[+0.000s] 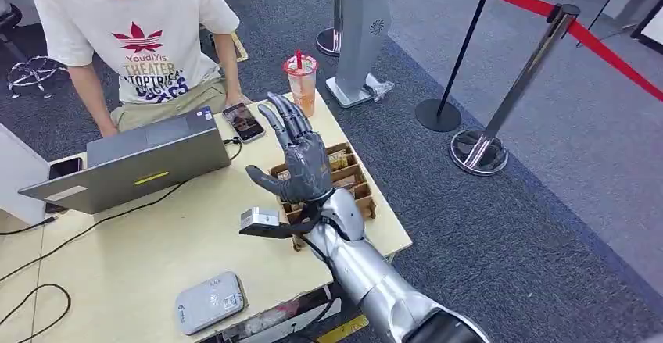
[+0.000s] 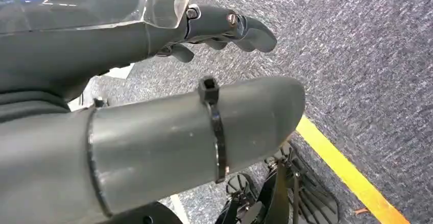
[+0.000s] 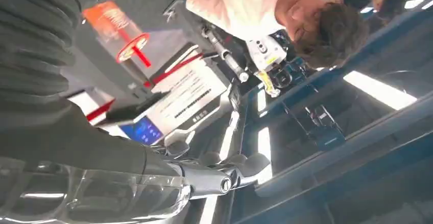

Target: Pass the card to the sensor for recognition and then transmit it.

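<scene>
The robot's right hand was raised above the pale wooden desk, its dark fingers straight and spread apart, the palm upright, holding nothing. It stood over a brown compartmented wooden tray near the desk's right edge; what lay in the tray's compartments, and whether a card was among them, could not be told. A small grey box-shaped camera sat on a black bracket at the wrist. The left hand hung over speckled grey carpet beside a yellow floor stripe, its fingers loosely curled with nothing in them.

Near the desk's front edge lay a flat grey rounded card sensor. A grey open laptop stood at the far left, a dark smartphone just beside it, and an orange drink cup with a red straw near the far edge. A person in a white printed T-shirt leaned on the desk behind the laptop. Chrome stanchions with a red belt stood on the carpet to the right.
</scene>
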Motion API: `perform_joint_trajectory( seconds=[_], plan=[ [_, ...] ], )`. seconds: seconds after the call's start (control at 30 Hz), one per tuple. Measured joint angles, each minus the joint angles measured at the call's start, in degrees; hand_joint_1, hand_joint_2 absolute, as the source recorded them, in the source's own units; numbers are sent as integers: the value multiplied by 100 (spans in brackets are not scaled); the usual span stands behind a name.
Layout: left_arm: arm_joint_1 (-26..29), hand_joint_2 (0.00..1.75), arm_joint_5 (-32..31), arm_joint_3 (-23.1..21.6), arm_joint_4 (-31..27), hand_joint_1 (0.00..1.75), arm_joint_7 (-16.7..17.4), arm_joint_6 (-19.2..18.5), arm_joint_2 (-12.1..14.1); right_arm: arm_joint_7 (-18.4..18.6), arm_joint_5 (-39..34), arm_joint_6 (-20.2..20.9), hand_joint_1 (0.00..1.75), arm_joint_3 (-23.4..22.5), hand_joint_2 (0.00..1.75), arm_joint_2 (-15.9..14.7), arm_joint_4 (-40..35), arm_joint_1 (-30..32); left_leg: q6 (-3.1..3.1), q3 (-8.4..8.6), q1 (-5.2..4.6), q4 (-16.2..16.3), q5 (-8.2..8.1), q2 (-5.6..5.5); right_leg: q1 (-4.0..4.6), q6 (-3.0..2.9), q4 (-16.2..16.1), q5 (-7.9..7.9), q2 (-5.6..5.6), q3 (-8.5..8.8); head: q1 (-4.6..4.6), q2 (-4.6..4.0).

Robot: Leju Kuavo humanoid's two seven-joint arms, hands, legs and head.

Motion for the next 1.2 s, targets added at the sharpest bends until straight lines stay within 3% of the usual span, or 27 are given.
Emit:
perform_joint_trajectory(
  seconds=[0.07,0.1,0.13,0.23,0.37,0.5,0.53,0.7,0.73,0.9,1.2],
  plan=[
    [14,0,20,15,0,0,-4,9,-13,102,179,0,89,0,175,-122,-189,160,0,-1,0,0,-1,0,0,0,0,0,0,0,2,0],
    [20,0,32,24,0,0,-11,17,-24,142,231,-2,119,0,175,-181,-261,229,0,-1,0,0,-1,0,0,0,0,0,1,0,2,0],
    [26,0,42,33,0,0,-26,33,-33,173,295,0,131,-2,175,-232,-321,297,1,-1,0,0,-1,0,0,0,-1,0,1,0,0,0],
    [39,0,52,77,0,0,-65,83,-61,336,510,0,127,-4,175,-434,-546,486,1,-1,-1,0,-1,0,0,0,-1,0,1,0,0,0],
    [53,0,57,131,0,0,-98,125,-109,549,706,0,96,-4,175,-684,-767,693,1,0,0,0,-1,0,0,0,-1,0,1,1,0,0],
    [54,0,70,140,0,0,-100,212,-160,776,671,-2,87,28,175,-968,-972,890,1,-1,0,0,-1,-1,0,0,-1,0,0,1,0,0],
    [54,0,81,144,0,0,-100,236,-175,863,647,0,77,63,175,-1057,-1014,927,1,-2,0,0,-1,-1,0,0,-1,0,0,1,0,0],
    [54,0,113,162,0,0,-107,264,-216,1097,664,-2,75,205,175,-1333,-1151,1069,3,-2,0,0,-2,1,0,0,-1,0,0,1,0,0],
    [54,0,116,166,0,0,-109,264,-221,1108,664,-2,65,236,175,-1372,-1171,1089,3,-2,0,0,-2,1,0,0,-1,0,0,1,0,0],
    [54,0,118,183,0,0,-129,256,-236,1239,649,-2,47,306,175,-1547,-1234,1184,3,-1,0,0,-2,1,0,0,-1,0,0,1,0,0],
    [57,0,118,256,0,0,-153,219,-238,1486,450,0,45,568,175,-1917,-1202,1333,3,-3,-1,0,-2,1,0,0,-1,0,0,1,0,0]
  ],
)
